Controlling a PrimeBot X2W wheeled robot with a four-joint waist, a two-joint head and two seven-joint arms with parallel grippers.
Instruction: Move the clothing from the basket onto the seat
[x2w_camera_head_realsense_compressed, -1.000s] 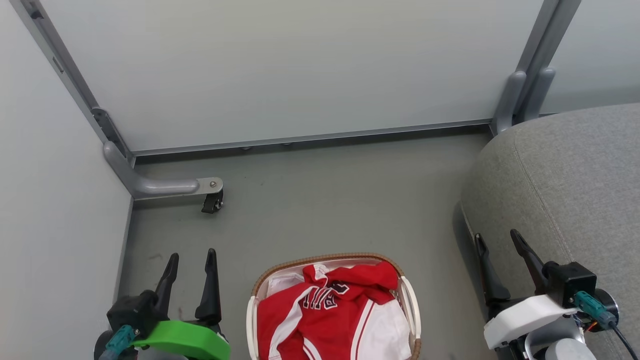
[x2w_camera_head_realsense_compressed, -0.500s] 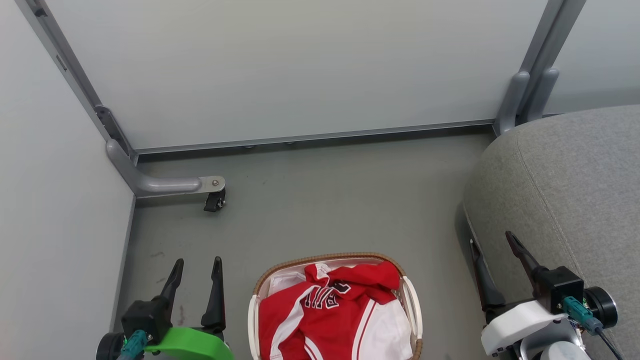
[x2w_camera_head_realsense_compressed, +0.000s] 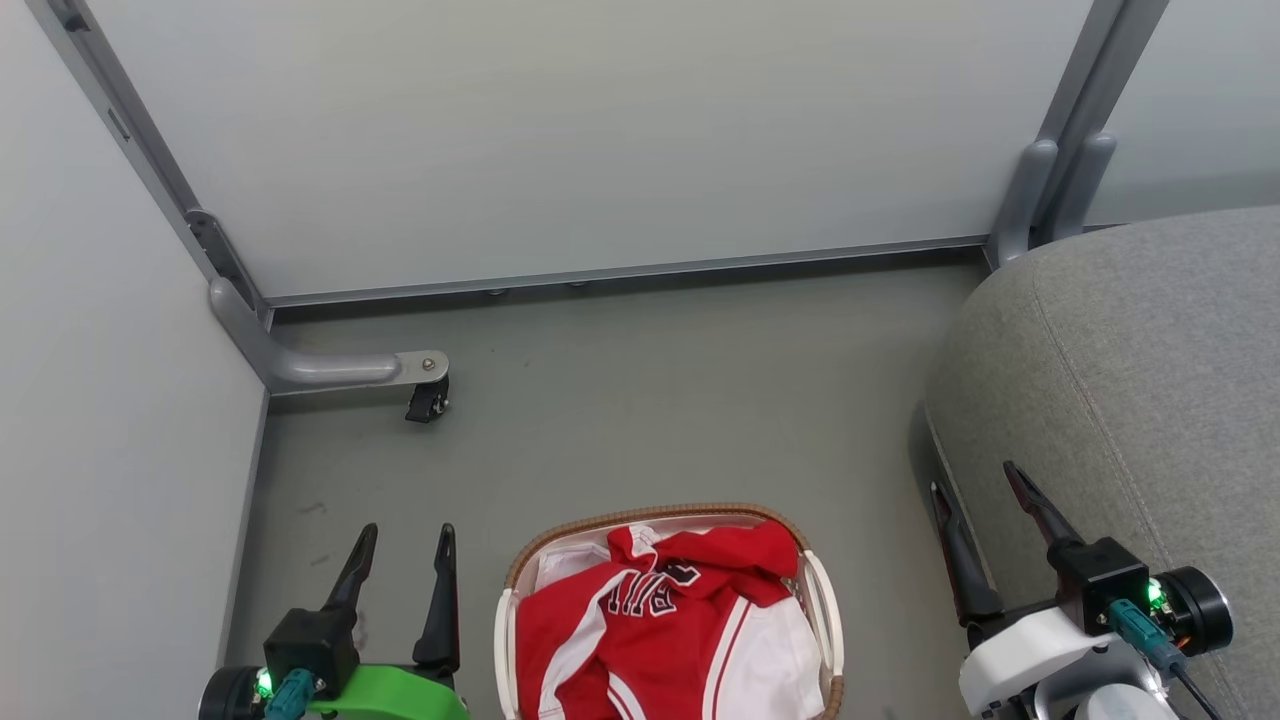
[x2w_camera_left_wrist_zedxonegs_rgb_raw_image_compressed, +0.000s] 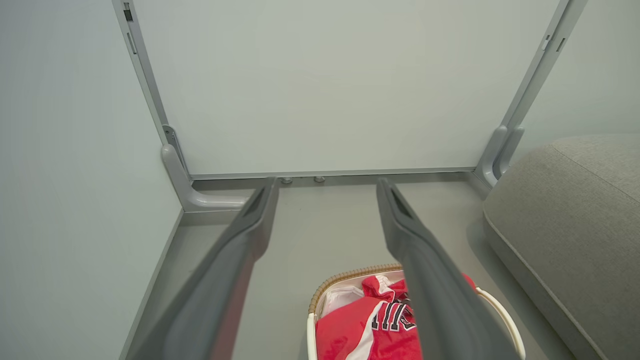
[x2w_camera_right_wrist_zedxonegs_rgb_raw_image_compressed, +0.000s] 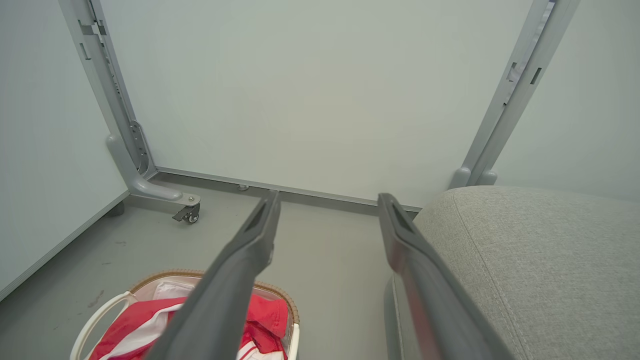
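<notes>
2 grippers, both spread wide with nothing in them, so no grab has happened yet. The left gripper (x2w_camera_head_realsense_compressed: 407, 535) hangs over the floor (x2w_camera_head_realsense_compressed: 650, 400) just left of the basket (x2w_camera_head_realsense_compressed: 640, 513). The right gripper (x2w_camera_head_realsense_compressed: 972, 480) is on the basket's other side, right at the edge of the seat (x2w_camera_head_realsense_compressed: 1150, 380).

The clothing (x2w_camera_head_realsense_compressed: 660, 640) is all in the basket. It's a red and white heap with the lettered jersey on top, and a bit of white liner (x2w_camera_head_realsense_compressed: 557, 568) peeks out at the back left.

My take on doing the first grab right: go in from above with 1 gripper, probably the right since the seat is on its side. Aim for the raised red fold near the back of the pile. Bite deep enough to catch real fabric, but stay off the liner and the handle (x2w_camera_head_realsense_compressed: 828, 610).

The basket looks light, so lift straight up and slow, or it may tip or ride along. Then carry the load past the seat's rounded edge, well onto the cushion, before letting go, so nothing slides off onto the floor.
</notes>
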